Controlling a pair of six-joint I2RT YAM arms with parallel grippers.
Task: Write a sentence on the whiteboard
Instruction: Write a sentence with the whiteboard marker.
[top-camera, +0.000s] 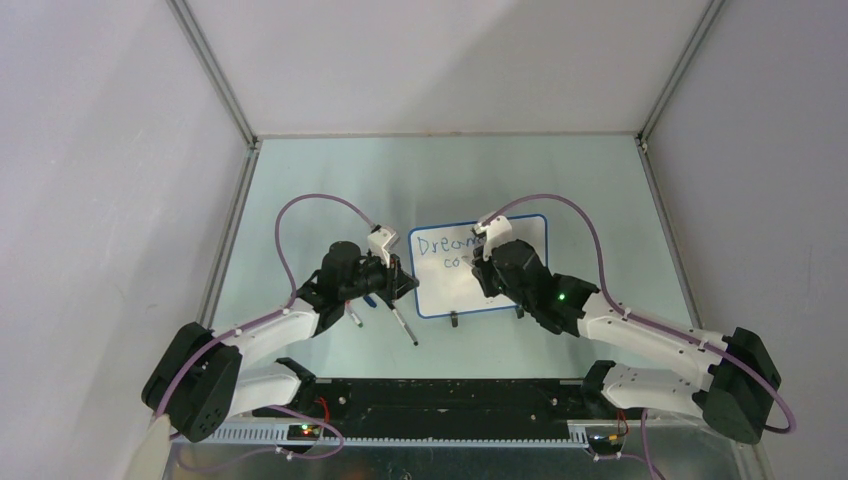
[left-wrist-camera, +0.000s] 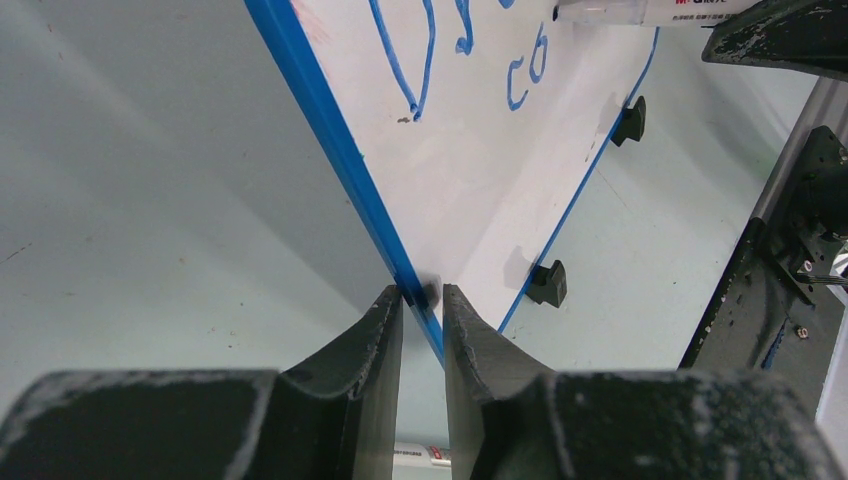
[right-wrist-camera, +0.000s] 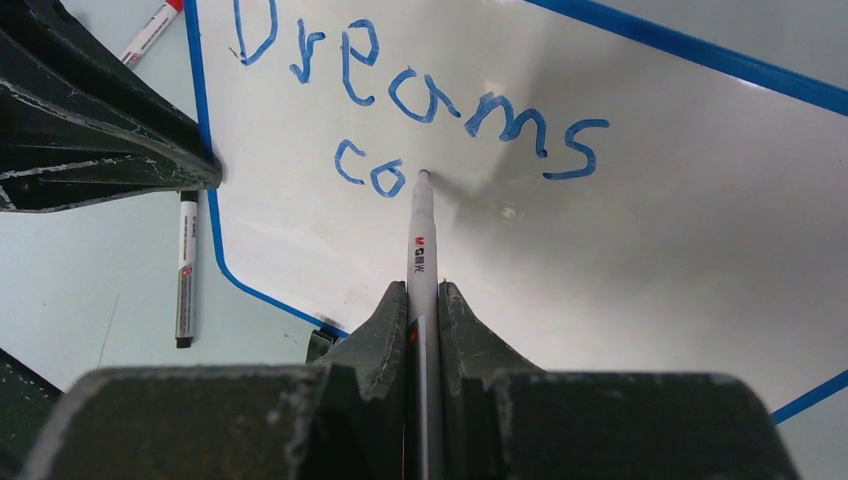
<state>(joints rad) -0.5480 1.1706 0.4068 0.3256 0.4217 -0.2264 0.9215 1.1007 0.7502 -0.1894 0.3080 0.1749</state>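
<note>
**A:** Where is the sentence (right-wrist-camera: 420, 95)?

**B:** It is on the whiteboard (top-camera: 455, 292), in blue letters. I can read "Dreams" on the first line, and under it only "co". The whiteboard stands on the table (top-camera: 330, 180), about in the middle of the top view. Its two black clip feet (top-camera: 453, 320) are on the lower long edge.

**A:** How does the right arm stand?

**B:** It comes from the lower right corner of the top view and reaches up and to the left. The wrist is in front of the right half of the whiteboard, and a green light shines on the arm. The right hand (right-wrist-camera: 422, 300) is fully closed around a white marker (right-wrist-camera: 421, 235). The marker points forward between the fingers, and its tip touches the white surface just right of the "o".

**A:** And the left arm?

**B:** It comes from the lower left corner and bends up and to the right, toward the left short edge of the whiteboard. The left hand (left-wrist-camera: 422, 300) is almost closed, with only a narrow gap. The blue rim, near the lower left corner, is held in this gap between the two fingers.

**A:** What else is on the table?

**B:** Two spare markers (top-camera: 404, 327) lie near the lower left corner of the whiteboard, below the left hand. In the right wrist view a red-capped marker (right-wrist-camera: 150, 32) shows at the upper left. I cannot tell if it is one of the two.
</note>
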